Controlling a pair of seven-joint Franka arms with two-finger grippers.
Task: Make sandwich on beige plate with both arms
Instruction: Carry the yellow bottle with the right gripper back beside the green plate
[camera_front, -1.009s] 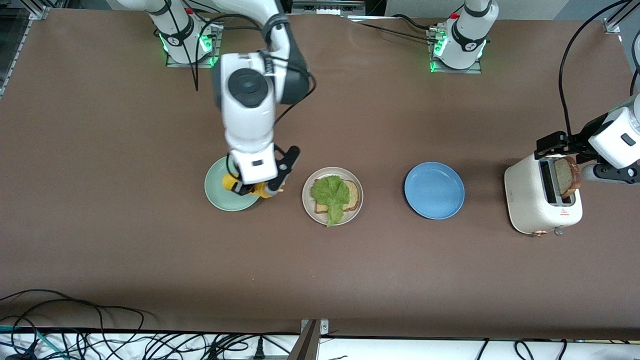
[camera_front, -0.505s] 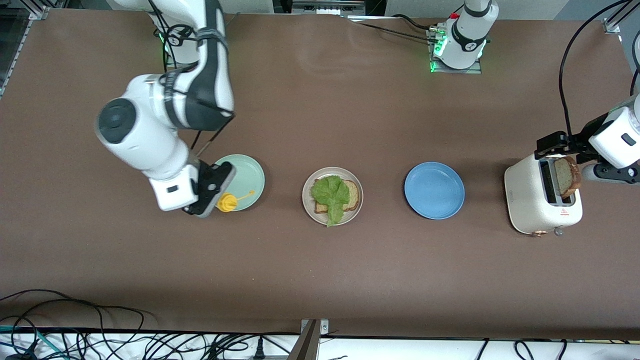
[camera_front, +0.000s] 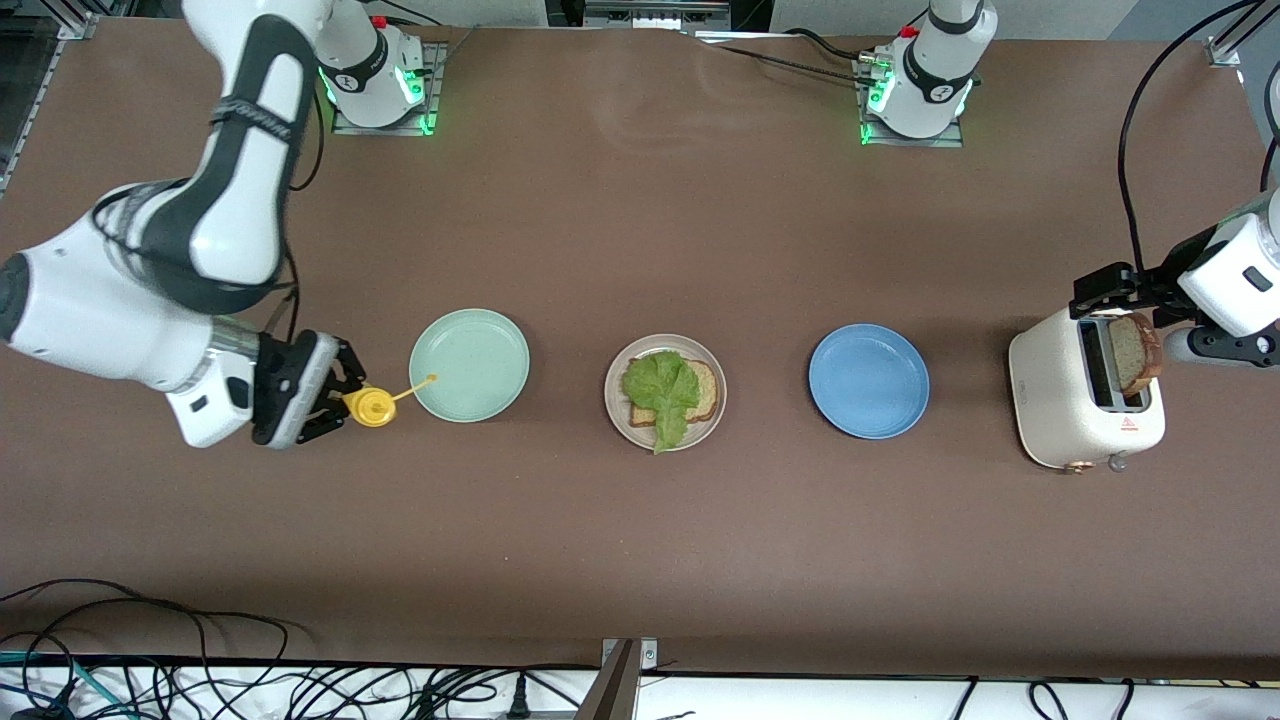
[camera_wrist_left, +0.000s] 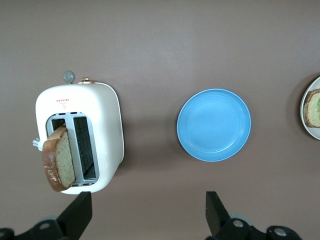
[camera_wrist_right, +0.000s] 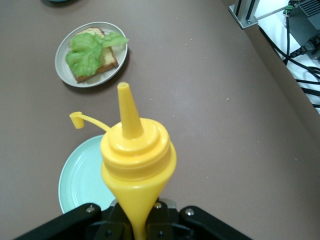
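Near middle of table, beige plate (camera_front: 665, 392) holds one bread slice (camera_front: 703, 392) with lettuce (camera_front: 660, 390) on top. Beside it, toward right arm's end, mint plate (camera_front: 469, 365), bare. Past that plate, right gripper (camera_front: 335, 402) clamped tight on yellow squeeze bottle (camera_front: 370, 407), nozzle pointing toward sandwich; mint plate sits between them. Toward left arm's end, blue plate (camera_front: 868, 381), then white toaster (camera_front: 1085, 405) with second slice (camera_front: 1135, 352) sticking up. Left gripper (camera_wrist_left: 145, 212) spread wide over table just beside toaster, holding nothing. Left arm closer to that slice.
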